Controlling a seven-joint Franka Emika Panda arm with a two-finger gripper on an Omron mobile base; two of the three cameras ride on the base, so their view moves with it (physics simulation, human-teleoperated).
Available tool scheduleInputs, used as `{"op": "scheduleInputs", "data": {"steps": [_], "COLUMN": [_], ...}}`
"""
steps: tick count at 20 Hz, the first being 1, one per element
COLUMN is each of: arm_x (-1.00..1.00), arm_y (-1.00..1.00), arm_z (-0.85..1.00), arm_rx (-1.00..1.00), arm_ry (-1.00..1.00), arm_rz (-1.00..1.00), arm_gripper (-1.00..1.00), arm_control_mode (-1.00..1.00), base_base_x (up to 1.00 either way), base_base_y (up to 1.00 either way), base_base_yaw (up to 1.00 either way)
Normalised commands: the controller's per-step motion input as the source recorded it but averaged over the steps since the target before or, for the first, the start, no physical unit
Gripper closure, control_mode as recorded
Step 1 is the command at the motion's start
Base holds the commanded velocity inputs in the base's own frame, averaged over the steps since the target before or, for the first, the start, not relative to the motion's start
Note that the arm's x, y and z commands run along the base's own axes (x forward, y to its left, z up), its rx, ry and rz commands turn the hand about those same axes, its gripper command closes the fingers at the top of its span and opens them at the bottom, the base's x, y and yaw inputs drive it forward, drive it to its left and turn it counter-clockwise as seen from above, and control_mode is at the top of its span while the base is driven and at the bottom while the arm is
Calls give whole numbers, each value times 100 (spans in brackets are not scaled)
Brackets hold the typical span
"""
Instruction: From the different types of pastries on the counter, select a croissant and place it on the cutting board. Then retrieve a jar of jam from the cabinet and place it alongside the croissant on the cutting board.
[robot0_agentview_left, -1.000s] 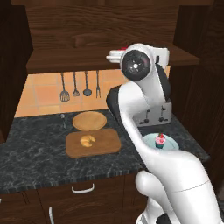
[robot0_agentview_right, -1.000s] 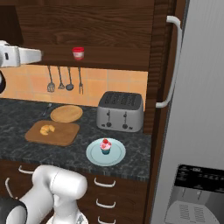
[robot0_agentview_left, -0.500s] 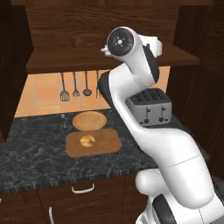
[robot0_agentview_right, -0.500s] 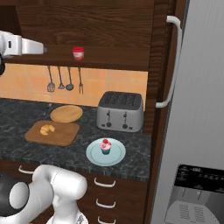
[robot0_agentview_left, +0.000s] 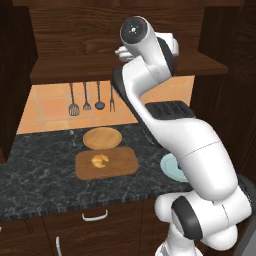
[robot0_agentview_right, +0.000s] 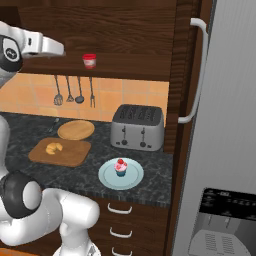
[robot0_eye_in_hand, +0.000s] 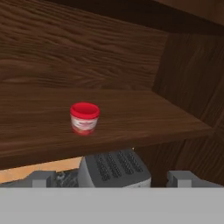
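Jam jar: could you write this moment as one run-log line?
croissant: on cutting board | jam jar: on cabinet shelf, untouched | claw: open, facing jar

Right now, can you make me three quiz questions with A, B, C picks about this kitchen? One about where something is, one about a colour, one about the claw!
1. Where is the croissant?
A. on the cutting board
B. on the round plate
C. on the shelf

2. What colour is the lid of the jam jar?
A. blue
B. red
C. green

3. What is the claw doing?
A. squeezing the jar
B. holding the cupcake
C. open, holding nothing

Answers: 1 A, the croissant lies on the brown board. 2 B, the lid is bright red. 3 C, the jar stands alone on the shelf, apart from the claw.
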Motion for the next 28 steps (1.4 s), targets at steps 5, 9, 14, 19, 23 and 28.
{"op": "scheduleInputs", "data": {"steps": [5,9,14,19,23,28], "arm_x": [33,25,38,29,23,14], "arm_y": [-13,-10,-13,-17,-8,-11], "arm_z": [-8,-36,-36,-3,-18,-11], "arm_rx": [0,0,-1,0,0,0], "arm_ry": [7,-1,-2,0,-9,-14], "arm_rz": [0,0,0,0,0,0], "arm_gripper": [-100,-100,-100,-100,-100,-100], "arm_control_mode": [-100,-100,-100,-100,-100,-100], "base_base_x": [0,0,0,0,0,0], "base_base_y": [0,0,0,0,0,0], "base_base_yaw": [0,0,0,0,0,0]}}
